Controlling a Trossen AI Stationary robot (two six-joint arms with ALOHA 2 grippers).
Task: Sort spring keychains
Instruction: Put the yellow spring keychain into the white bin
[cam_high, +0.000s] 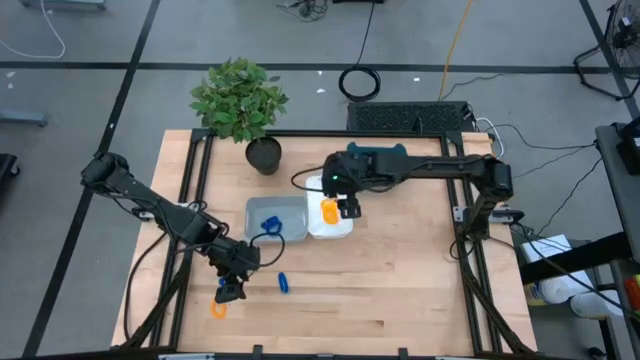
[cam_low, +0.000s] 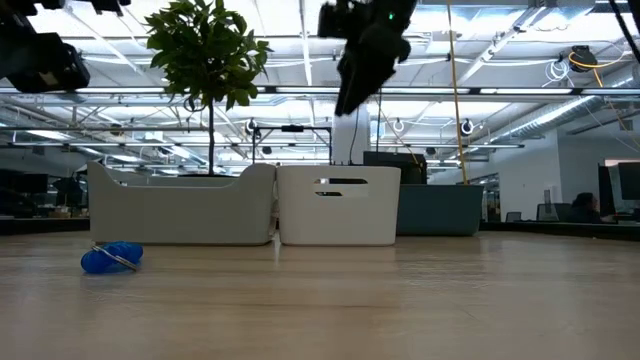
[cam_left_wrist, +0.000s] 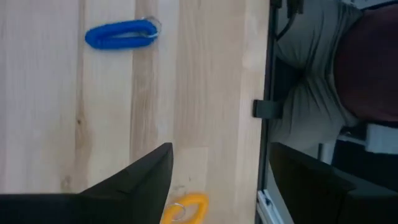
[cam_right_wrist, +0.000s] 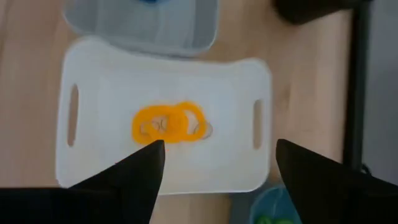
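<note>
A wooden worktop (cam_high: 400, 290) seen from above, two dark arms over it; near its middle sit a grey tray (cam_high: 277, 217) and, touching it, a white tray (cam_high: 335, 226); the right gripper (cam_high: 348, 209) hangs above the white tray, fingers spread wide and holding nothing, over two orange spring keychains (cam_right_wrist: 168, 123) lying inside; a blue keychain (cam_high: 270, 225) lies in the grey tray; the left gripper (cam_high: 230, 291) hovers near the worktop's front left corner, fingers apart and empty, just over an orange keychain (cam_high: 219, 310); another blue keychain (cam_high: 284, 283) lies beside it on the bare wood; a potted plant (cam_high: 243, 103) stands at the back edge.
</note>
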